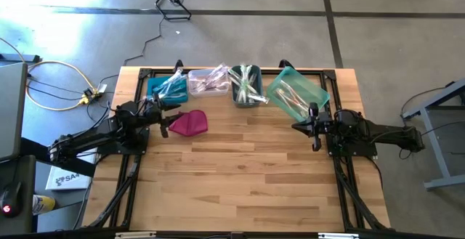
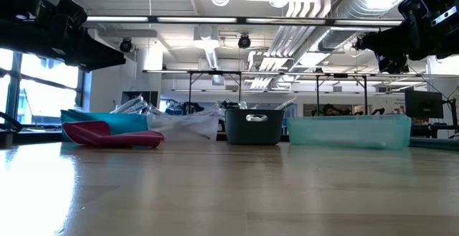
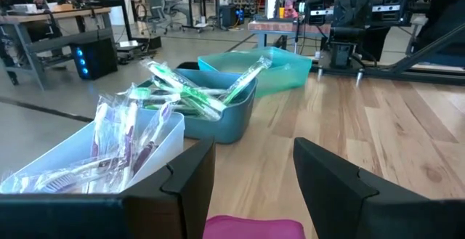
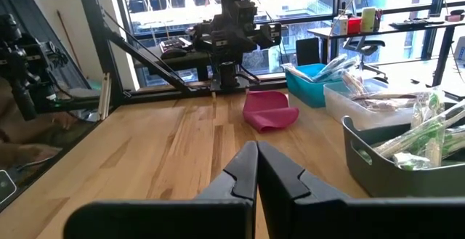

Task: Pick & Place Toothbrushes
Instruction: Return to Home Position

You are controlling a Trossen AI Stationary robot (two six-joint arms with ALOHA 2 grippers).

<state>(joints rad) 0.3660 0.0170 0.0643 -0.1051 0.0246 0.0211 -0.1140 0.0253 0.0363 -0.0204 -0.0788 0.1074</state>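
Looking straight down, four bins stand in one row along the desk's (image 1: 240,181) far edge: a blue bin (image 1: 152,94), a clear bin (image 1: 195,86), a grey bin (image 1: 247,102) and a teal bin (image 1: 316,94), the last turned askew. Toothbrushes (image 1: 247,83) lie bundled in all four, too tangled to count. One magenta pouch (image 1: 187,123) lies just in front of the blue and clear bins. The left gripper (image 1: 164,125) hangs beside the pouch, toward the left edge. The right gripper (image 1: 299,127) hangs toward the right edge, just before the teal bin.

From desk height, the four bins and the one pouch line up, with both arms dark in the upper corners.

The left wrist view shows that gripper's two fingers apart, holding nothing, the pouch close by.

The right wrist view shows its two fingers pressed together, empty.
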